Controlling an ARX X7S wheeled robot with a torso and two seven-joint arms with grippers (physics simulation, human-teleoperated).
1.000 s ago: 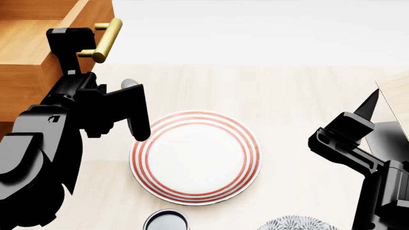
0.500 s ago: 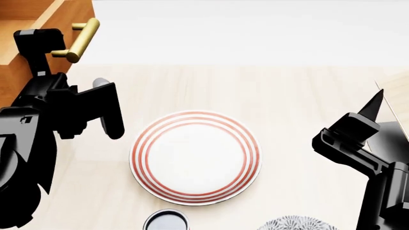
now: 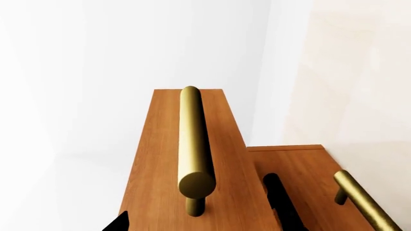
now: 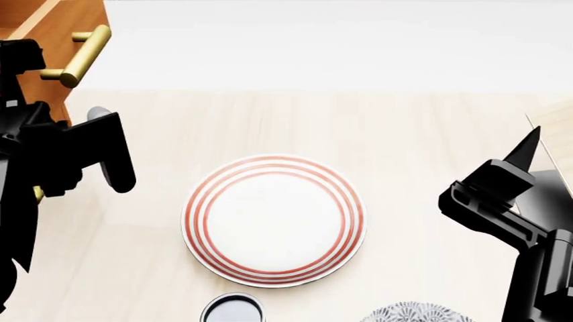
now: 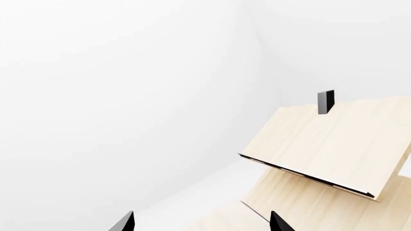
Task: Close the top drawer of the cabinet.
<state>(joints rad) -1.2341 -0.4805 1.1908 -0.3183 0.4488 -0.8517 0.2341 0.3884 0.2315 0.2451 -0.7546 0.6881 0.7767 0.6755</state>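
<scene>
While the left wrist camera is looking along the front of the top drawer, its brass bar handle is filling the middle of the picture, standing clear of the orange-brown wood. Beside it, a lower drawer front of the cabinet is sitting further back, showing a second brass handle, so the top drawer is standing proud of the rest. Two dark tips of the left gripper are showing at the picture's edge, one on each side of the handle post, spread apart and not touching the bar.

Seen from the head camera, the top drawer is lying at the far left corner, its handle pointing out over the pale desk. The left gripper is hanging just below that handle, its fingers parted. A white plate with red rings is sitting in the middle of the desk, well apart from the cabinet. The right gripper is hovering at the right side; whether it is spread cannot be told here.

Through the right wrist camera, a pale wooden rack is leaning against white surroundings, while two dark fingertips are standing wide apart, holding nothing.
</scene>
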